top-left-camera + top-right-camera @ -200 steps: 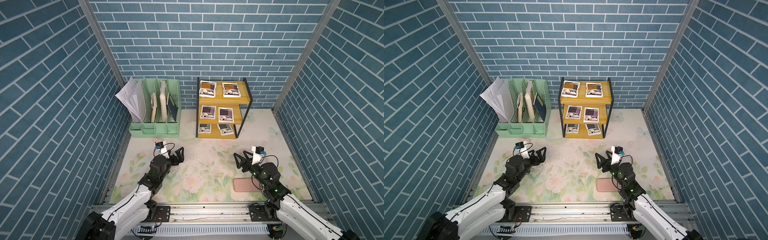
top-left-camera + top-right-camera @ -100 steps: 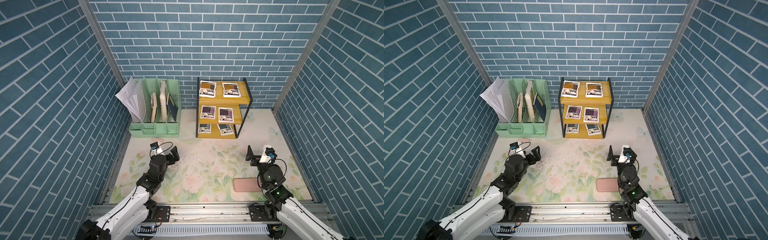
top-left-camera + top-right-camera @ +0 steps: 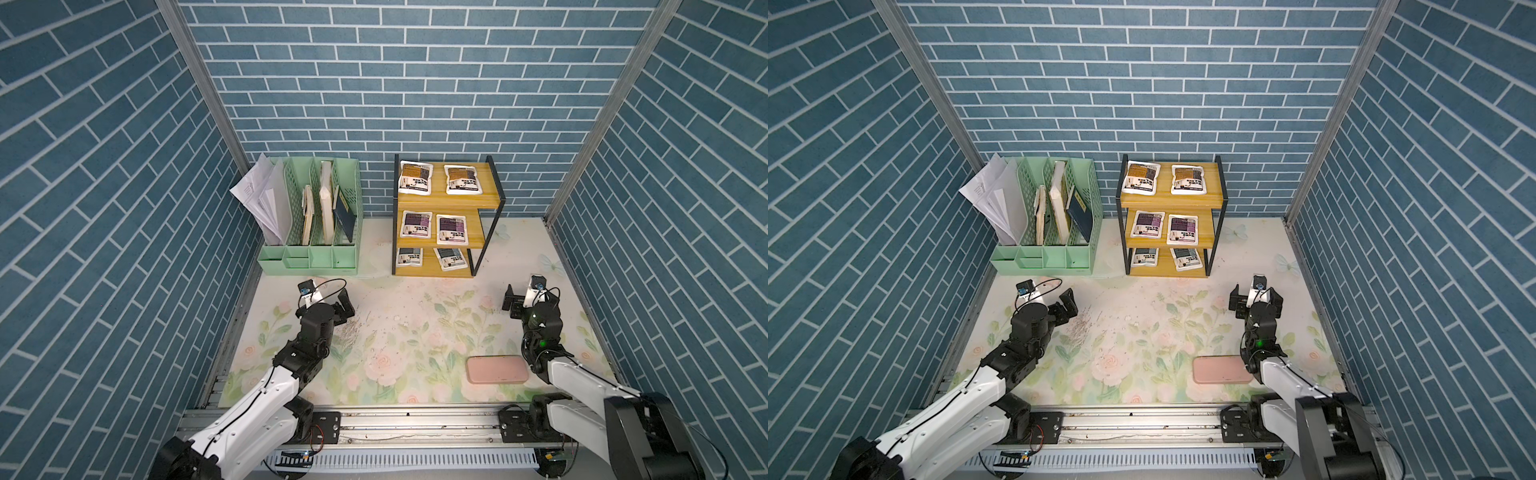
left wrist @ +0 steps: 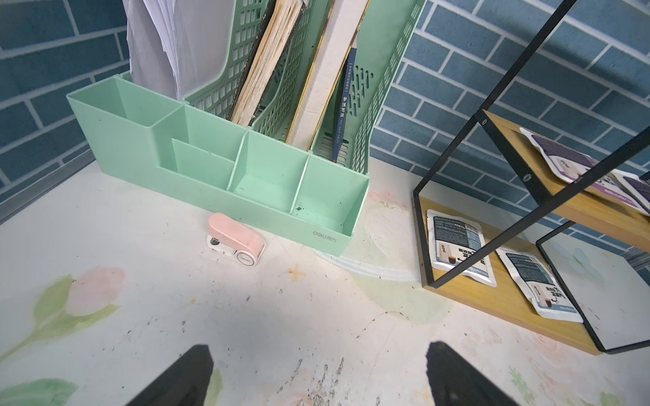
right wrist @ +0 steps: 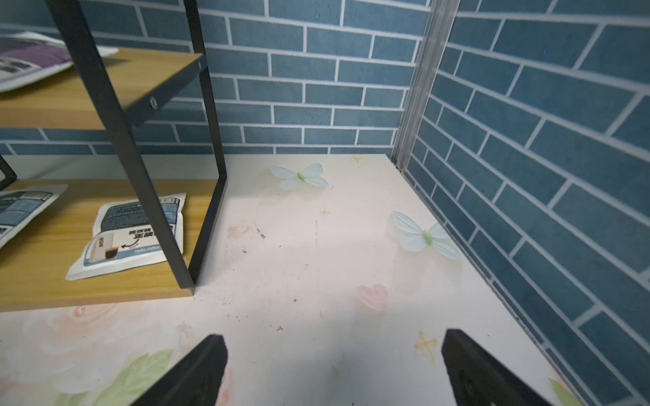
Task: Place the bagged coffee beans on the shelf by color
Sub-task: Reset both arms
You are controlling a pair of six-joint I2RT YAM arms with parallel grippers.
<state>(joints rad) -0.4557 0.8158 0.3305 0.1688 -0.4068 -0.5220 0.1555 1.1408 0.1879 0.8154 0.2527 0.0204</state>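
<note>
The shelf (image 3: 487, 183) (image 3: 1212, 179) stands at the back wall with the bagged coffee beans lying flat on it. Two orange-brown bags (image 3: 415, 178) (image 3: 462, 179) are on the top board, two purple ones (image 3: 416, 223) (image 3: 452, 229) on the middle board, and two grey-blue ones (image 3: 409, 256) (image 3: 450, 258) on the bottom board. My left gripper (image 3: 332, 301) (image 4: 316, 351) hovers open and empty over the mat, in front of the organizer. My right gripper (image 3: 531, 299) (image 5: 334, 342) is open and empty, right of the shelf's front; only bare mat lies just ahead.
A mint-green file organizer (image 3: 316, 232) with papers and books stands left of the shelf. A small pink and white device (image 4: 235, 242) lies against its front. A pink flat case (image 3: 496, 369) rests on the flowered mat beside my right arm. Brick walls close in on three sides.
My right gripper has swung to the right, away from the mat's middle, and its fingers have spread wider. My left gripper has drawn slightly back and to the left.
</note>
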